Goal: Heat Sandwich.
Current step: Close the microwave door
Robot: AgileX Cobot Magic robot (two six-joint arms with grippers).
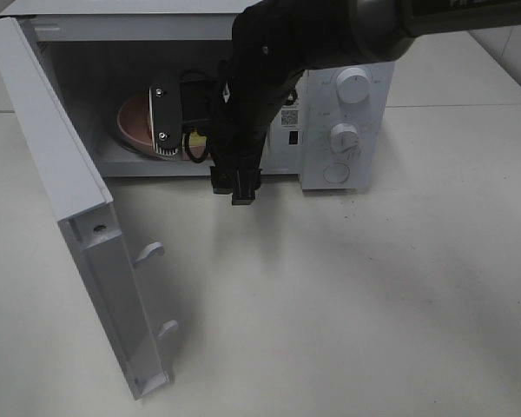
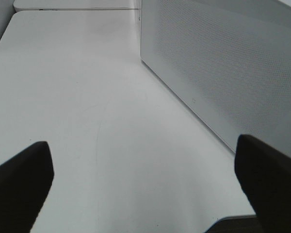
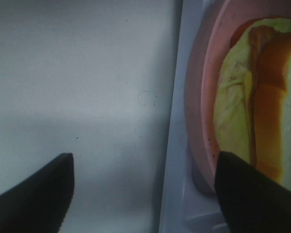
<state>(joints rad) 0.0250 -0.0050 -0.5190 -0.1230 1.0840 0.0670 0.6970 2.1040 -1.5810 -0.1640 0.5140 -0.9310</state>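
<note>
The white microwave [image 1: 343, 130] stands with its door [image 1: 78, 217] swung wide open. Inside it sits the pink plate [image 1: 132, 122], and in the right wrist view the sandwich [image 3: 242, 111] lies on that plate [image 3: 196, 97], with white bread, tan crust and a yellow-green filling. My right arm reaches to the cavity's opening; its gripper [image 1: 169, 130] [image 3: 145, 199] is open, with the plate's rim near one finger [image 3: 252, 194] and nothing clamped. In the exterior high view the arm hides the sandwich. My left gripper [image 2: 145, 189] is open over bare table beside the microwave's perforated wall [image 2: 218, 73], and it is outside the exterior high view.
The open door juts toward the front left of the white table [image 1: 373, 304]. Two knobs [image 1: 354, 85] and a button sit on the microwave's right panel. A seam to another table [image 2: 77, 8] shows beyond the left gripper.
</note>
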